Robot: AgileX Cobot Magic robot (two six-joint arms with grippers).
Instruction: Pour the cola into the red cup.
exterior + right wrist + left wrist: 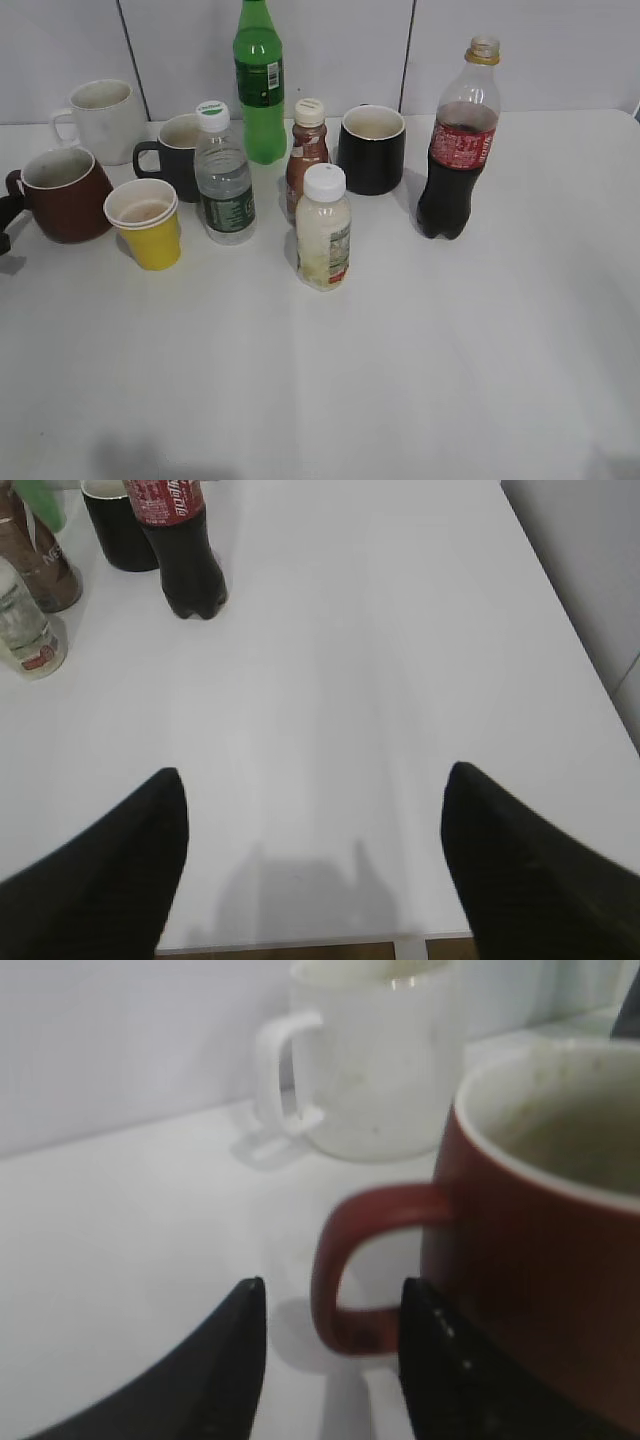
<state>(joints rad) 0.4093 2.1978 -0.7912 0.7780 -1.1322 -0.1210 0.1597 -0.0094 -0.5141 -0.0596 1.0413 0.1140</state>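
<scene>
The red cup [62,195] stands at the far left of the table, upright, with a pale inside. In the left wrist view the red cup [545,1260] fills the right side, and its handle sits between the fingers of my left gripper [335,1305]. That gripper is open, with a gap still showing beside the handle. It barely shows at the exterior view's left edge [5,222]. The cola [455,150] stands upright at the back right with no cap. My right gripper [312,780] is open and empty near the table's front edge, well short of the cola [185,550].
A white mug [105,118] stands behind the red cup, and a yellow paper cup [148,222] to its right. A black mug [178,155], water bottle [222,180], green bottle [260,85], small brown bottle [306,150], cream bottle [324,230] and second black mug [372,148] crowd the middle.
</scene>
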